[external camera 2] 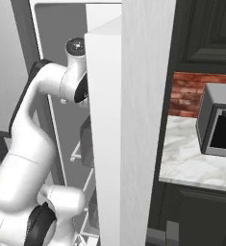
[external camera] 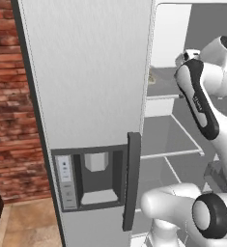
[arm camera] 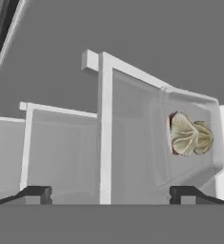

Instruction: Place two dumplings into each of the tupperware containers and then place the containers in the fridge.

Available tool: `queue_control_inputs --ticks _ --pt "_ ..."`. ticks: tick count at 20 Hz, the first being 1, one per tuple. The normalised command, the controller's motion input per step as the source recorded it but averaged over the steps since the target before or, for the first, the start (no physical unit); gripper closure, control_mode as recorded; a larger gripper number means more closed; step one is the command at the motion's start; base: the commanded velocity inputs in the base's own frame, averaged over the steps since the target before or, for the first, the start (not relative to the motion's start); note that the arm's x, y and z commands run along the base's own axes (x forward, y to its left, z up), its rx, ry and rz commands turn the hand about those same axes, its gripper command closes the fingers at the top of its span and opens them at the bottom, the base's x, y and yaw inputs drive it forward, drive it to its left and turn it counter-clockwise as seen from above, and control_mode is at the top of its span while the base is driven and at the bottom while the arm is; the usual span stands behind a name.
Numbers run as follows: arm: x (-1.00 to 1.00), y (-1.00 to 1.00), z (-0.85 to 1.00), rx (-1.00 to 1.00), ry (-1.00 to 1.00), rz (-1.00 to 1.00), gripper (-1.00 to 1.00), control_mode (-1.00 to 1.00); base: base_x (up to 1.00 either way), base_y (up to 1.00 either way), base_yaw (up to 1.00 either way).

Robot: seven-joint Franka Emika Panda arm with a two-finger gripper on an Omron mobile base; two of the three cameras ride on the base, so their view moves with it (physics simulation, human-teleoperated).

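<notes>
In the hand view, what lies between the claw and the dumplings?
Only the container's own clear floor and near rim; the claw stands open, and nothing else intervenes before the dumplings.

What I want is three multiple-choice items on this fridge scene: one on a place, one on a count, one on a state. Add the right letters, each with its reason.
1. Where does the container sit?
A. On a fridge shelf
B. On a table
C. On the floor

2. How many dumplings lie in it?
A. None
B. Two
C. Five

3. How does the gripper stand?
A. Shut on the container
B. Open, holding nothing
C. Shut on a dumpling

Key: 1 A, the tray rests on the grey shelf in the hand view; 2 B, two pleated lumps lie side by side; 3 B, the fingertips stand wide apart with nothing between them.
</notes>
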Motion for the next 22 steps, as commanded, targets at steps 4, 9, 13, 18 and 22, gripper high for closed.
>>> queue_control_inputs --ticks 4,9,13,18,22 --pt "-0.82 0.40 0.38 -0.01 0.17 -0.28 -1.00 -1.00 0.00 0.00 0.00" --pt "-0.63 0.20 0.04 0.02 0.23 -0.41 -1.00 -1.00 0.00 0.00 0.00" --pt "-0.76 -0.25 0.00 0.24 0.23 -0.46 -1.00 -1.00 0.00 0.00 0.00" --pt "-0.90 -0.30 -0.18 0.28 0.19 -0.43 -1.00 -1.00 0.00 0.00 0.00" --pt "-0.83 0.14 -0.69 0.08 0.04 -0.43 -1.00 -1.00 0.00 0.00 0.00"
